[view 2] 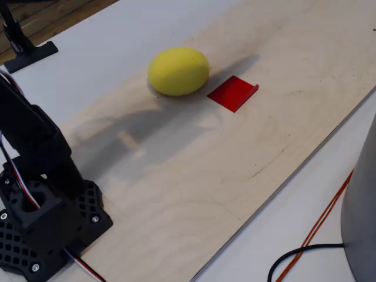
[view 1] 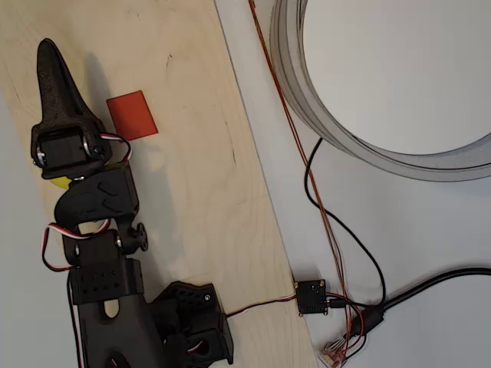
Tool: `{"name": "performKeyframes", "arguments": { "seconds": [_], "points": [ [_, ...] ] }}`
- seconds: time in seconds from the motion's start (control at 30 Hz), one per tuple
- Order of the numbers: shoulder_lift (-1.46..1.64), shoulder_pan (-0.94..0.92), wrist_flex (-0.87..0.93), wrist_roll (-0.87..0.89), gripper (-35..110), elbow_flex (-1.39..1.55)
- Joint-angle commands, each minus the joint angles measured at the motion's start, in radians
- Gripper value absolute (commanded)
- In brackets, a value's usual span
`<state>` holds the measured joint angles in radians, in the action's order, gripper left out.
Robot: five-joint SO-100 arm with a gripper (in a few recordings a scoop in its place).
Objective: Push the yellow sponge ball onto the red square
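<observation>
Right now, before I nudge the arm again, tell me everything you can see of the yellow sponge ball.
The yellow sponge ball is plain bright yellow with a matte, foam-like surface, rounded and slightly oval in the fixed view. It rests on the wooden board, just left of the red square, close to it but not on it. It looks whole and undented there. In the overhead view the arm covers it, leaving a yellow sliver.

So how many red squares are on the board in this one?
1. The red square lies flat on the wooden board, just right of the yellow sponge ball in the fixed view. The arm covers part of the board from overhead, so another could be hidden.
</observation>
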<state>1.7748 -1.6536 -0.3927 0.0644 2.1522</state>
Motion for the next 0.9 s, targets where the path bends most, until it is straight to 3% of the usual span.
{"name": "performKeyframes", "arguments": {
  "seconds": [0.0,0.3,0.87],
  "points": [
    [-0.229,-0.018,-0.198,0.101,11,0.075],
    [-0.221,-0.012,-0.095,0.092,13,0.025],
    [0.140,0.141,0.626,0.071,21,-0.006]
  ]
}}
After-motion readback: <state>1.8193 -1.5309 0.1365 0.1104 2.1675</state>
